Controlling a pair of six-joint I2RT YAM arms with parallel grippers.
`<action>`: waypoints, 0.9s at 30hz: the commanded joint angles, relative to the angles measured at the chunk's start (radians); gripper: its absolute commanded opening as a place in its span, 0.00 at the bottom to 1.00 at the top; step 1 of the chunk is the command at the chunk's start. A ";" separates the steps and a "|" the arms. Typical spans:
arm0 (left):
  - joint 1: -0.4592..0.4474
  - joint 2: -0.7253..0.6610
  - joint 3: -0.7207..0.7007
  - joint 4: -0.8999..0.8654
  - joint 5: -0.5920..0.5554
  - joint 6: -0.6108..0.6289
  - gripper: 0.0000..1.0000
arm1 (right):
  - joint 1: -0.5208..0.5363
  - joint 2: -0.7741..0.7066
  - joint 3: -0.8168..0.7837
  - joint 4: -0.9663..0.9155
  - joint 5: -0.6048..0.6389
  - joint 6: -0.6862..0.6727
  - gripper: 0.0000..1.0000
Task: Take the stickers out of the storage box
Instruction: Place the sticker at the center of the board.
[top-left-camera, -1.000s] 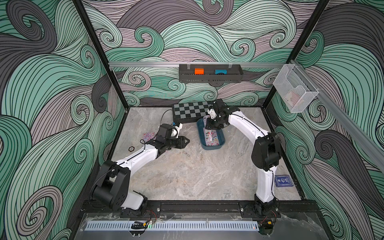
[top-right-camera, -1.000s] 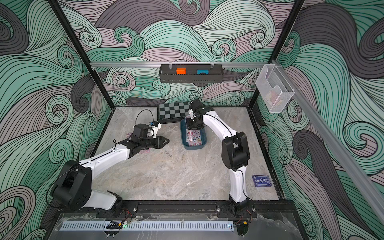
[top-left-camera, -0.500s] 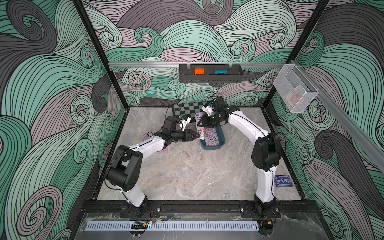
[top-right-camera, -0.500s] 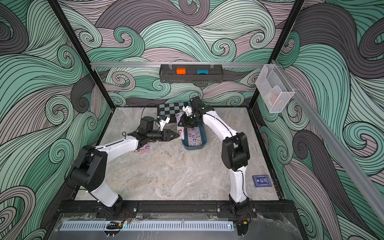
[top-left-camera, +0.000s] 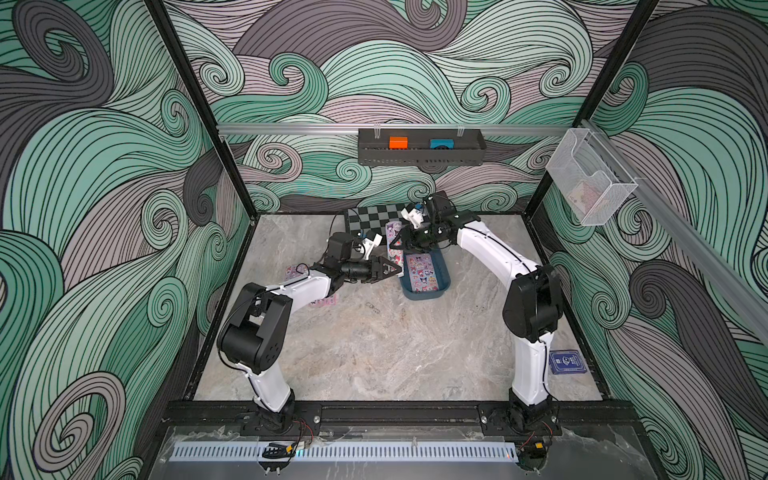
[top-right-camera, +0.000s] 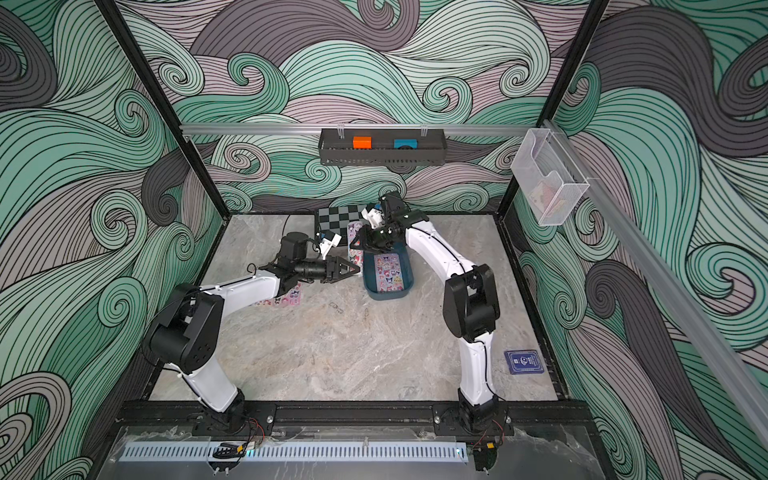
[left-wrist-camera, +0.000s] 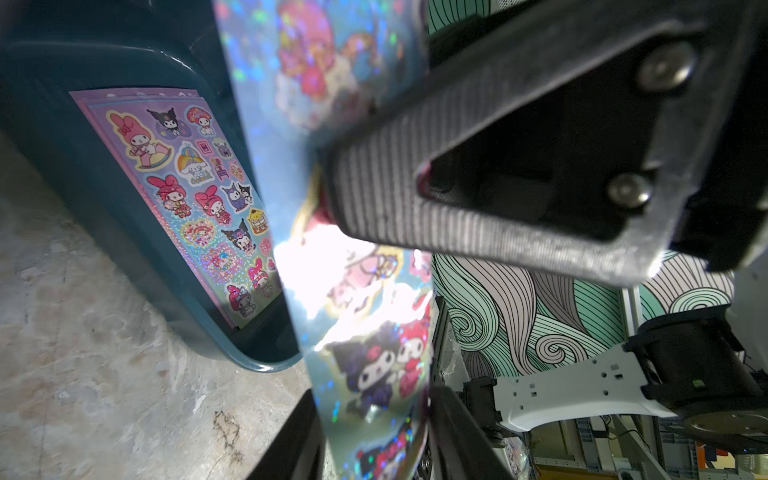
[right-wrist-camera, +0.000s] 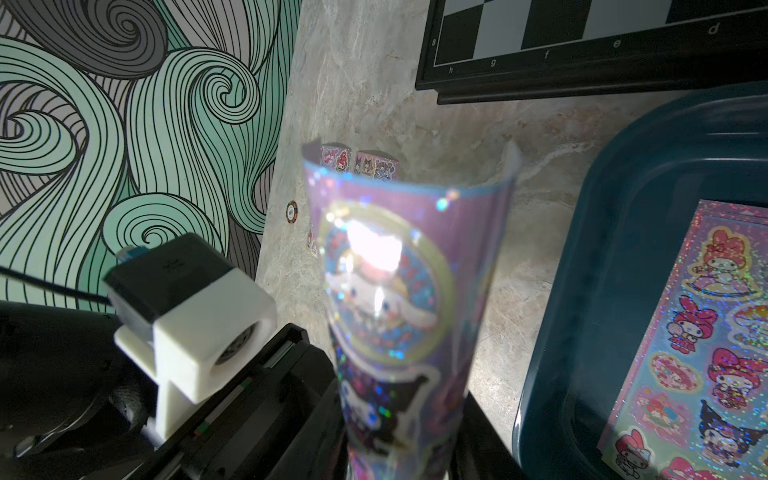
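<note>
I have one sticker sheet (top-left-camera: 392, 232) pinched in the right gripper (top-left-camera: 402, 245), held up just left of the tub (top-left-camera: 424, 296) near frame centre, its long axis running up the frame. The left gripper (top-left-camera: 392, 271) points rightward at the sheet's lower end, a finger against its face; whether those jaws are clamped on it I cannot tell. More stickers (top-left-camera: 419, 272) lie flat in the tub.

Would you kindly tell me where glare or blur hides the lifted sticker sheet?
Left wrist view: the lifted sticker sheet is soft and a white glare patch blows out its middle, while the sheet in the storage box is sharp. Right wrist view: glare on its upper character, near end blurred. Both top views: sheet small, no obvious glare.
</note>
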 joint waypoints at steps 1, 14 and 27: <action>0.005 -0.052 0.030 0.005 0.016 0.001 0.34 | 0.007 -0.010 0.001 0.022 -0.028 0.010 0.40; 0.029 -0.075 -0.009 0.044 0.012 -0.040 0.00 | 0.000 -0.014 -0.002 0.023 -0.011 0.010 0.54; 0.143 -0.154 -0.007 -0.022 0.058 -0.026 0.00 | -0.108 -0.160 -0.359 0.559 -0.181 0.328 0.85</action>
